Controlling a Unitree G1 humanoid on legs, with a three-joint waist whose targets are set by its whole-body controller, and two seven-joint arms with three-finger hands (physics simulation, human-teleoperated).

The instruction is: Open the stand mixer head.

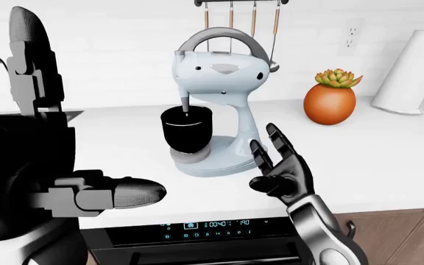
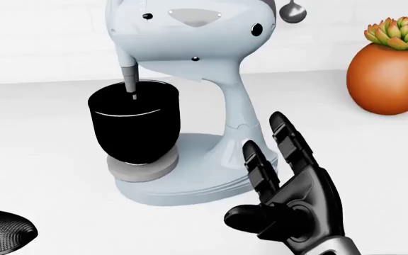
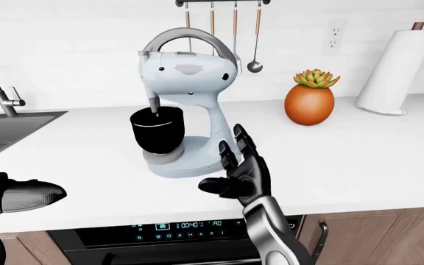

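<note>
A pale blue stand mixer (image 1: pixel 219 77) stands on the white counter (image 1: pixel 389 154), its head down and its beater inside a black bowl (image 1: pixel 186 130). A grey handle (image 1: pixel 223 36) arches over the head. My right hand (image 1: pixel 278 165) is open, fingers up, just right of the mixer's base and column, not touching it; it also shows in the head view (image 2: pixel 282 175). My left hand (image 1: pixel 35 121) is open and raised at the far left, close to the camera, well away from the mixer.
An orange pot with a succulent (image 1: pixel 330 99) and a paper towel roll (image 1: pixel 412 69) stand at the right. Utensils hang on a rail (image 1: pixel 241 16) behind the mixer. A sink and tap (image 3: pixel 5 99) are at the left. An oven panel (image 1: pixel 212 226) lies below the counter edge.
</note>
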